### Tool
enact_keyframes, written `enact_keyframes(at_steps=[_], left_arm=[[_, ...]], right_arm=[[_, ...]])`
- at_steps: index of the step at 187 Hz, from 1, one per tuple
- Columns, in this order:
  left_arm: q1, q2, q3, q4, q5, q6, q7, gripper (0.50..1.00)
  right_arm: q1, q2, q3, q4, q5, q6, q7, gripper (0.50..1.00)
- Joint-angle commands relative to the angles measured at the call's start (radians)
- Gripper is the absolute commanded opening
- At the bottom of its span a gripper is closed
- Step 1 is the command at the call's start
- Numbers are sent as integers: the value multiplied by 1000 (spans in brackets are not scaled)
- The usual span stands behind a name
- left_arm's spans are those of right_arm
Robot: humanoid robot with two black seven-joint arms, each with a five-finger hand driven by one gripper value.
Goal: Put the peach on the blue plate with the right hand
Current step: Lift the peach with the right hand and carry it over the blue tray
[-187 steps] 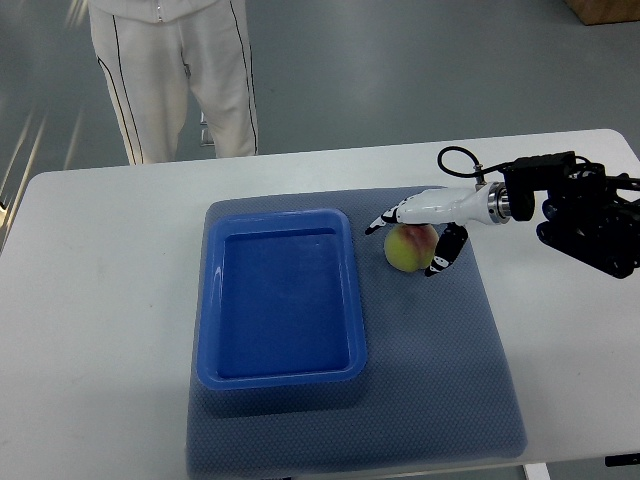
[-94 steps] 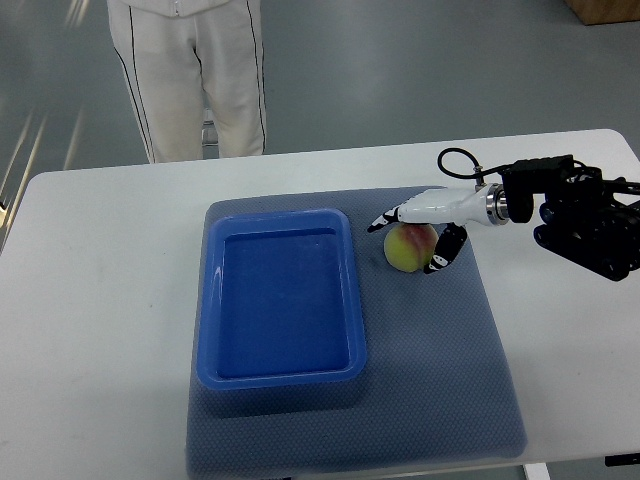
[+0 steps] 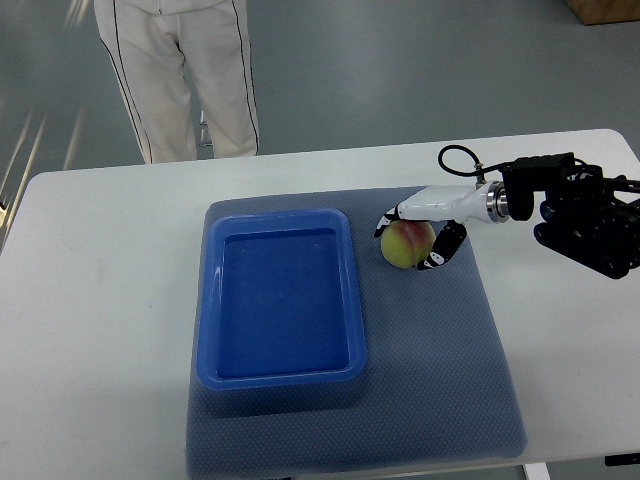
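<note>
A white table (image 3: 100,300) carries a grey-blue mat (image 3: 440,350), and on the left part of that mat sits a deep blue plate (image 3: 283,375), rectangular with raised walls and nothing inside it. The peach (image 3: 406,245), yellow-green with a reddish blush on its upper side, rests on the mat just to the right of the plate's upper right corner, close to the plate's wall but not touching it. The right hand (image 3: 415,232) reaches in from the right edge of the picture on a black arm (image 3: 585,215) with a looped black cable above the wrist. Its white palm lies over the top of the peach, and its dark-tipped fingers (image 3: 384,222) curl down on the far left side of the fruit while another finger wraps down along the near right side, so the hand is closed around the peach from above. The peach appears to sit on the mat; whether it is lifted clear of the surface cannot be told from this steep view. The left arm does not show anywhere. Beyond the far edge of the table a person (image 3: 180,75) in pale trousers with a thin dark side stripe stands on the grey floor, seen only from the waist down. A brown box corner (image 3: 605,10) shows at the top right.
</note>
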Motion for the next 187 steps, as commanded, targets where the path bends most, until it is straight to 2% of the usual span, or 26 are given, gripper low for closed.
enact_keyframes(at_steps=[1, 76, 77, 130, 146, 147, 161, 187], left_arm=[[0, 0, 0, 0, 0, 0, 0, 1000], [0, 0, 2, 0, 0, 0, 0, 1000], [0, 0, 0, 1, 0, 0, 0, 1000], [0, 0, -2, 1, 0, 0, 0, 1000], [0, 0, -2, 1, 0, 0, 0, 1000], [0, 0, 0, 3, 0, 0, 0, 1000], [0, 0, -2, 3, 0, 0, 0, 1000], [0, 0, -2, 3, 0, 0, 0, 1000]], right_arm=[[6, -3, 3, -1, 5, 1, 0, 735], [95, 27, 16, -1, 17, 3, 0, 740], [113, 59, 16, -1, 17, 4, 0, 740], [143, 282, 16, -56, 17, 3, -1, 744], [143, 303, 16, -67, 17, 4, -1, 744], [141, 331, 16, -79, 17, 4, -1, 746], [140, 366, 16, -93, 17, 4, -1, 746], [130, 389, 3, -113, 17, 1, -1, 748]])
